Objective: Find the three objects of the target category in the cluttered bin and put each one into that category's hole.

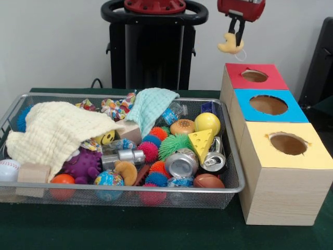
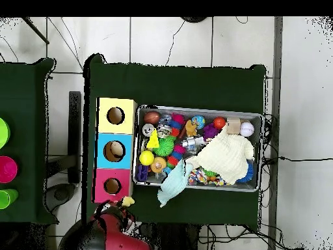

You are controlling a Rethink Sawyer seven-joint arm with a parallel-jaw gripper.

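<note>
My gripper (image 1: 235,46) hangs at the top of the front view, shut on a small yellow toy (image 1: 229,46), high above and a little left of the red-faced hole (image 1: 254,76) on the wooden box. In the overhead view the gripper (image 2: 125,204) and the yellow toy (image 2: 128,201) sit just below the red hole (image 2: 112,186). The wire mesh bin (image 1: 233,185) holds cloths, spiky balls, crushed cans, a cheese wedge (image 1: 202,142) and a burger toy (image 1: 182,126). The bin also shows in the overhead view (image 2: 198,109).
The blue-faced hole (image 1: 268,104) and yellow-faced hole (image 1: 287,144) follow the red one along the box. A pale yellow cloth (image 1: 57,130) and a mint cloth (image 1: 151,105) cover part of the bin. Coloured cups (image 2: 5,169) stand on a side table.
</note>
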